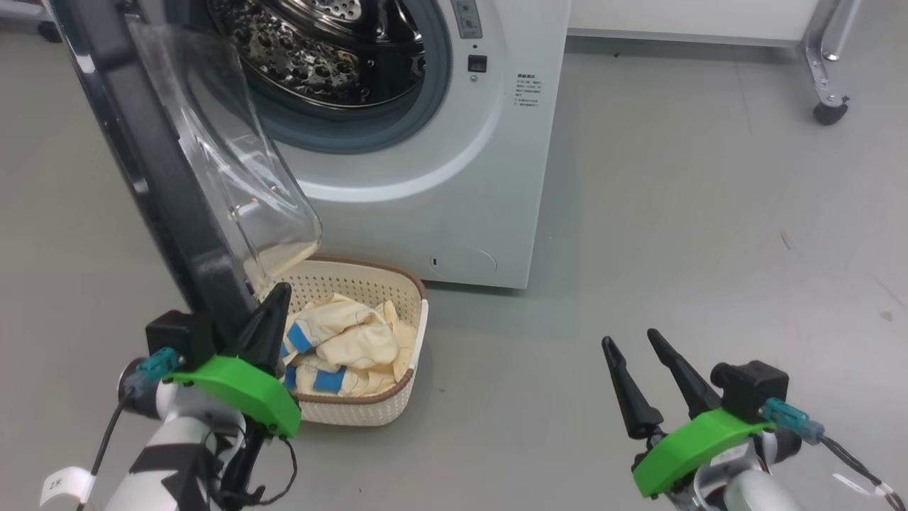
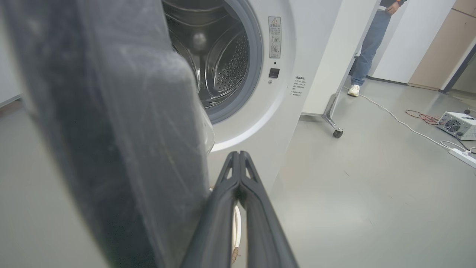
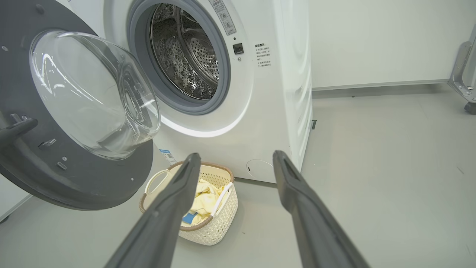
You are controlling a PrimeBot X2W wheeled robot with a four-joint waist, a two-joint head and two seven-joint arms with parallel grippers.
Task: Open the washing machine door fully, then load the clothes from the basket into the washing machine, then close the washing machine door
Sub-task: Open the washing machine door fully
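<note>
The left claw (image 1: 279, 297) is pinched fully shut with nothing between its fingers. In the head view it sits close against the inner side of the door (image 1: 163, 177), low on the black rim and just above the basket (image 1: 415, 287). The right claw (image 1: 630, 339) hangs spread wide and empty, well off to the right over bare floor. The door stands edge-on here, swung out to the robot's left, with its glass bowl bulging right over the basket's back end. Being round, it has no long axis. The basket's long side runs along the washing machine's front.

In the left wrist view the shut fingers lie alongside the rim, pointing at the machine's front. A person's leg (image 2: 368, 44) stands far behind.

In the right wrist view the door's inner face looks outward, not yet folded fully back, and the clothes (image 3: 204, 193) lie heaped in the basket.

The likely trouble is that smooth, tapered fingers pushing a glossy rim could slide off, letting the door drift back over the basket. A low slip could snag the clothes.
</note>
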